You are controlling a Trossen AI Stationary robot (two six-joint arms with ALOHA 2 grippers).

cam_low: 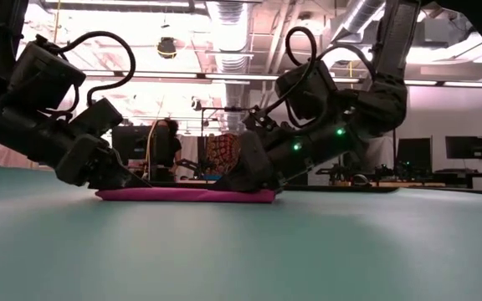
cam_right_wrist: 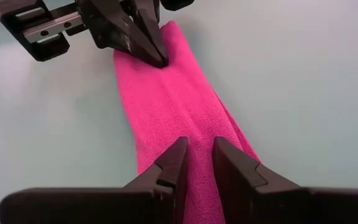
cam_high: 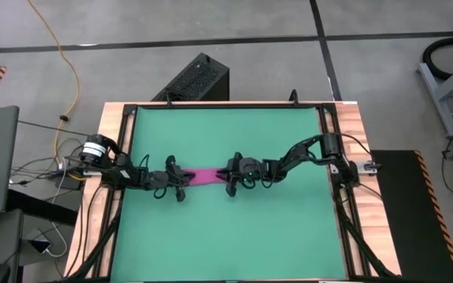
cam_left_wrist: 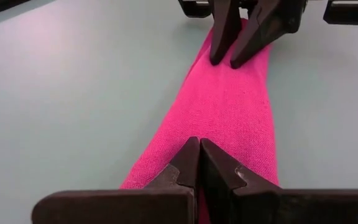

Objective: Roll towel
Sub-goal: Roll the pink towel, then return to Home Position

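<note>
Pinning the towel [cam_high: 204,175] at both ends, the two pincers keep it stretched as a narrow folded strip at mid-table [cam_high: 226,244]. The left pincer [cam_left_wrist: 199,163] is closed tight on its end. The right pincer [cam_right_wrist: 197,163] is nearly closed, seemingly nipping a ridge of cloth, though that is hard to confirm. Bare green mat [cam_high: 234,134] lies on every side, so rolling room looks ample.
</note>
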